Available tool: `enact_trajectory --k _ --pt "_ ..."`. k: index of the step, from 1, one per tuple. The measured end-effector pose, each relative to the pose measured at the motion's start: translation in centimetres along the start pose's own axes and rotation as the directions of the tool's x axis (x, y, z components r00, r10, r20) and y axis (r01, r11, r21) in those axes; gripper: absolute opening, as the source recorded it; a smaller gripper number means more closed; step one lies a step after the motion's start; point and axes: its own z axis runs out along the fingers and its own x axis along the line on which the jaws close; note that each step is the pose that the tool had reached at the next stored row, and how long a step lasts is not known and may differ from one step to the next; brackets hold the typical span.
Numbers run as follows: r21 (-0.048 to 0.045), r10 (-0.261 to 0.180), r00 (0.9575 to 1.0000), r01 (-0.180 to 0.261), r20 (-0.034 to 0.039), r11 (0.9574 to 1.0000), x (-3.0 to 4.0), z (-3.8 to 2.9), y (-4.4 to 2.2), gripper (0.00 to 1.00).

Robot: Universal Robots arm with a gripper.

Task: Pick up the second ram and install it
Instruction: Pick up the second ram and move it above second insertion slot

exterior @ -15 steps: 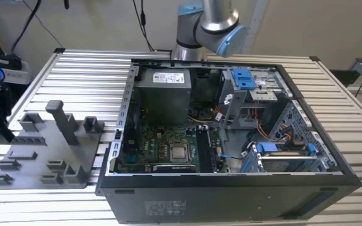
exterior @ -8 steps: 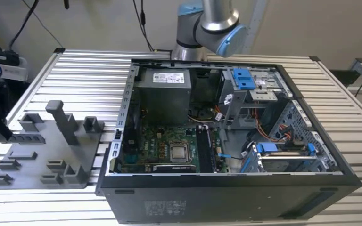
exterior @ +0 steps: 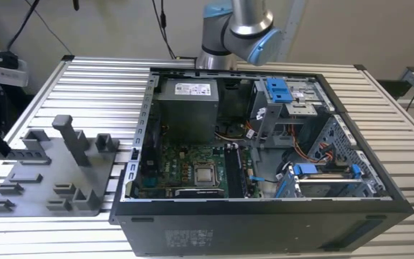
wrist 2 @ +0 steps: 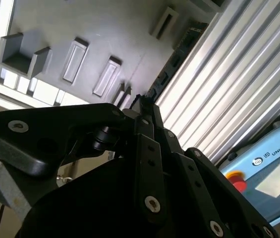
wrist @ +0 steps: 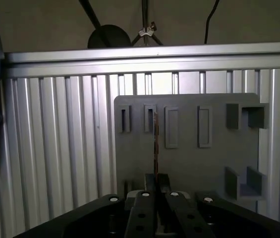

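Claw clamped on the memory stick, over the gray plate.

From where I stand, the claw (wrist: pixel 155 192) has its black fingers (wrist: pixel 140 213) pressed together on the second ram (wrist: pixel 155 144). The ram is a thin dark stick, seen edge-on in the first wrist view and sticking straight out from between the fingertips. In the second wrist view its notched edge (wrist 2: pixel 177 49) runs out past the fingers. Behind it lies the gray fixture plate (wrist: pixel 189 163) with its slots and raised blocks. The stick's far end does not touch the plate. The plate rests on the ribbed metal table (exterior: pixel 99 91). The open computer case (exterior: pixel 264 226) stands to the exterior view's right of the plate.
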Motion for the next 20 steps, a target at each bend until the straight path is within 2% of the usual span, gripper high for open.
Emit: enact_trajectory --k 20 --pt "0.0000 0.000 1.0000 0.000 0.0000 1.0000 0.04 -2.22 -0.01 0.14"
